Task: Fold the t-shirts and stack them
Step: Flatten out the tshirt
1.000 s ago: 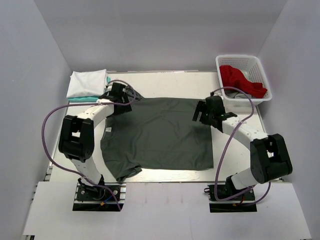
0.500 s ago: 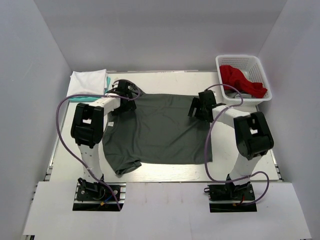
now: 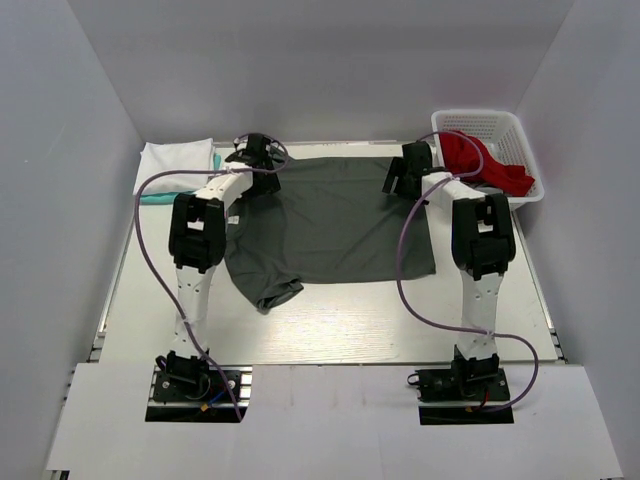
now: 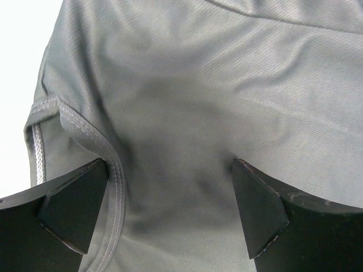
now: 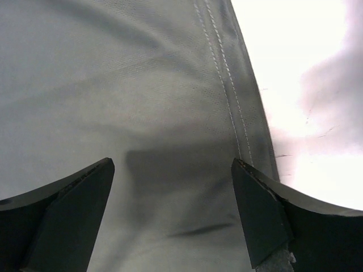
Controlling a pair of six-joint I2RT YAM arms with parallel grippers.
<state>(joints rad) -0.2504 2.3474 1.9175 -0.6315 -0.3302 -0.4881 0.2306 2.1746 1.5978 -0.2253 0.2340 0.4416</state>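
Left gripper point(image 4: 167, 212) and right gripper point(image 5: 170, 209) both gape wide, empty, over the grey shirt point(image 3: 330, 225), which lies spread at the table's point(image 3: 340, 335) far edge. Risk: a pinch catches only the top layer or misses the hem, and the fold bunches.

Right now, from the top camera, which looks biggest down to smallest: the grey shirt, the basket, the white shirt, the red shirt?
1. the dark grey t-shirt
2. the basket
3. the white t-shirt and the red t-shirt look about alike, so I can't rank them.
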